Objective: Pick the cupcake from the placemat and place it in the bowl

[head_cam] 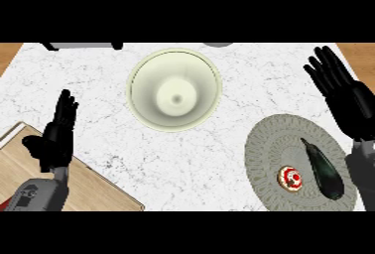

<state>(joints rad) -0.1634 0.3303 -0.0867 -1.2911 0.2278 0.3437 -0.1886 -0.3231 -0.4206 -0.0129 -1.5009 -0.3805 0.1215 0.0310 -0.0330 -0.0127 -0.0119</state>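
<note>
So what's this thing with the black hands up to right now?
Nothing is being handled yet. The cupcake sits on the round grey placemat at the right, next to a dark eggplant. The pale bowl stands apart from it, further up the marble counter, with nothing in it. The right hand is open above the placemat's far edge, fingers straight. The left hand is open too, at the left near a wooden board.
</note>
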